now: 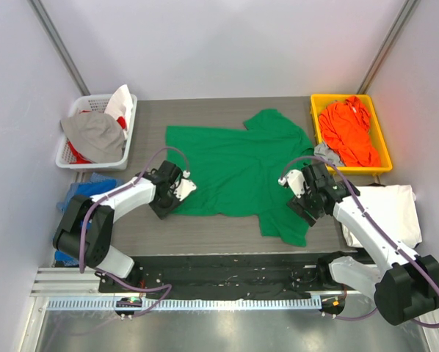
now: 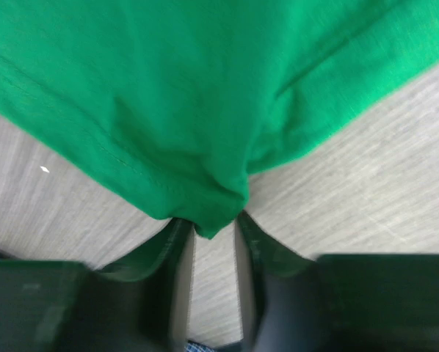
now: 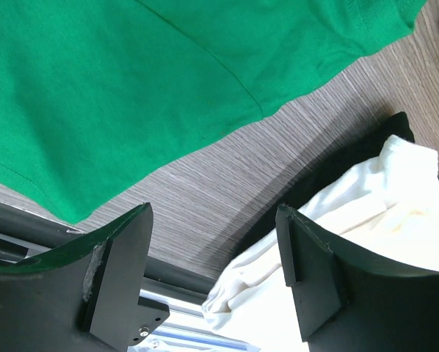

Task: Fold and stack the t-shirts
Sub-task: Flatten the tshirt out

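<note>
The bright green t-shirt [image 1: 234, 165] lies spread on the table's middle. My left gripper [image 1: 177, 192] is at its near left corner. In the left wrist view the jaws are nearly together around that bunched corner [image 2: 208, 220], and creases run from it into the cloth [image 2: 205, 95]. My right gripper [image 1: 302, 199] is open and empty over the shirt's near right edge [image 3: 117, 81]; in its own view the gripper [image 3: 212, 213] frames bare table and the white t-shirt [image 3: 366, 213]. The white t-shirt [image 1: 388, 213] lies crumpled at the near right. The orange t-shirt [image 1: 349, 132] sits in the yellow bin [image 1: 314, 117].
A white basket [image 1: 71, 158] at the far left holds a grey cloth [image 1: 95, 132] and other cloths. Blue cloth [image 1: 87, 187] lies below it by the left arm. A small grey cloth [image 1: 324, 152] lies in the yellow bin. The table's metal front rail [image 3: 28, 220] runs along the near edge.
</note>
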### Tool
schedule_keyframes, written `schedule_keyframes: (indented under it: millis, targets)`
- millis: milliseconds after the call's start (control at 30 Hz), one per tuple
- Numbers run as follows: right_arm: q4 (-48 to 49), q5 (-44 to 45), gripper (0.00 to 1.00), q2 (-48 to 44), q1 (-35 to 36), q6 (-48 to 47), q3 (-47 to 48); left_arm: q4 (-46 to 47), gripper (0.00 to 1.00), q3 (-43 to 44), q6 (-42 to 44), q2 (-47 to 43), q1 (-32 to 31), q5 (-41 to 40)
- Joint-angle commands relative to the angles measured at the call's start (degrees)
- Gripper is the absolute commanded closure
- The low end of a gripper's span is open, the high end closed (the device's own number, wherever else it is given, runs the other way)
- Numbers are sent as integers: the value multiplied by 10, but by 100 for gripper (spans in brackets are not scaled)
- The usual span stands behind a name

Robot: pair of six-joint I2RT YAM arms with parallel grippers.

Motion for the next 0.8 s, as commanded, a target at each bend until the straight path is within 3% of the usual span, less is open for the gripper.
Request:
schedule_keyframes:
  millis: [0,367,767]
  targets:
    - [-8,0,26,-6,3,-14,0,41,75,18,-1,-4,1,-7]
    - [-126,-108,26,32,23,-61,39,46,100,26,-7,-1,0,-21]
    - [-162,-115,27,57,40,-101,19,30,100,51,-9,11,0,-30]
